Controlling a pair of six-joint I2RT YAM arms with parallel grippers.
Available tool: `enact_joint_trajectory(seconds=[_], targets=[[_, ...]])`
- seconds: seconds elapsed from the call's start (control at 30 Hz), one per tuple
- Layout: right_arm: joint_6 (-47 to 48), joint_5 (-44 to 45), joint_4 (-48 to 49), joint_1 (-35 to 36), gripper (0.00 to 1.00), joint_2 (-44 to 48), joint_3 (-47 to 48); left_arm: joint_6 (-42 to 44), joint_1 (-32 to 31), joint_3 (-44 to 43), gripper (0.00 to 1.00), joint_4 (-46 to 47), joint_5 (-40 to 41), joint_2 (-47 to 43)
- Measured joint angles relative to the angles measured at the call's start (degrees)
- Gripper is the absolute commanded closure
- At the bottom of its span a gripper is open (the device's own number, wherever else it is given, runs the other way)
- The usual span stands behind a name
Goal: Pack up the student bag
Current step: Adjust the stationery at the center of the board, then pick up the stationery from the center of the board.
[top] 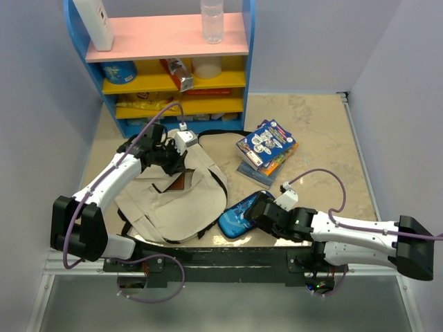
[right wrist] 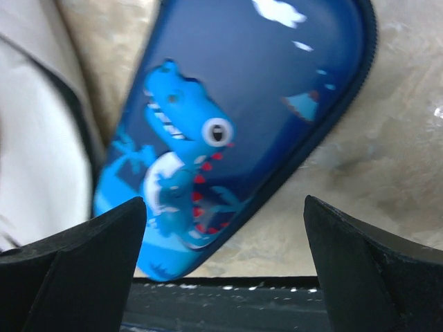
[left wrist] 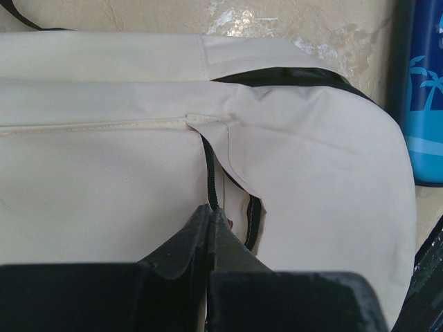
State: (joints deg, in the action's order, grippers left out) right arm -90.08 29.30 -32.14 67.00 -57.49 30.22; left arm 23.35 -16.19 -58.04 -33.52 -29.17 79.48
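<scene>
The student bag (top: 176, 200) lies flat on the bench (top: 318, 138), left of centre in the top view. Its beige front faces up and its black straps trail out at the edges. The left pincer (top: 174, 158) is on the bag's upper part. In the left wrist view it is clenched, its black tips pressed together right on the black zipper line (left wrist: 210, 166) where a beige flap curls open. Whether the pull tab sits between the tips cannot be told.

Just right of the bag's lower corner lies a blue pencil case (top: 235, 218), touching or nearly touching the fabric. Its lid shows a cartoon dinosaur with a round eye and red spikes, and palm trees along one edge; no words can be made out on it. The right pincer (top: 257, 211) hangs over the case's right end, released, with its fingers (right wrist: 83, 270) spread wide to either side of the case and gripping nothing.

In the upper right of the bench, well apart from the bag, sits a small stack of books (top: 266, 146). The blue top cover is crowded with cartoon figures, and its title is too small to read. At the top of the frame stands a shelf unit (top: 166, 38) with blue sides, a pink top board and yellow boards below. On top is a clear bottle (top: 212, 21), and a blue tin (top: 119, 71) stands one level down. Their labels are too small to read.
</scene>
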Motion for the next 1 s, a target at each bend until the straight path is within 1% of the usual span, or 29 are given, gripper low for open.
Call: enact_joint_trajectory(seconds=[0.1,0.2,0.27,0.47,0.7,1.0], targets=[[-2.32,-1.57,1.38,0.00,0.01,-2.12,-2.51,0.00,0.00,-0.02,1.00,-0.04,0.00,0.00],[-4.46,-1.70,4.31,0.00,0.01,-3.87,-2.89,0.00,0.00,-0.02,1.00,-0.04,0.02,0.00],[-5.51,-1.09,7.89,0.04,0.01,-5.44,-3.63,0.02,0.00,-0.02,1.00,-0.04,0.02,0.00],[-6.12,3.28,17.90,0.07,0.01,-3.08,-8.44,0.04,0.00,-0.02,1.00,-0.04,0.02,0.00],[-2.27,7.52,27.12,0.07,0.01,-0.09,-13.53,0.07,0.00,-0.02,1.00,-0.09,0.02,0.00],[8.31,9.20,37.44,0.07,0.03,1.40,-13.66,0.07,0.00,-0.02,1.00,-0.59,0.02,0.00]])
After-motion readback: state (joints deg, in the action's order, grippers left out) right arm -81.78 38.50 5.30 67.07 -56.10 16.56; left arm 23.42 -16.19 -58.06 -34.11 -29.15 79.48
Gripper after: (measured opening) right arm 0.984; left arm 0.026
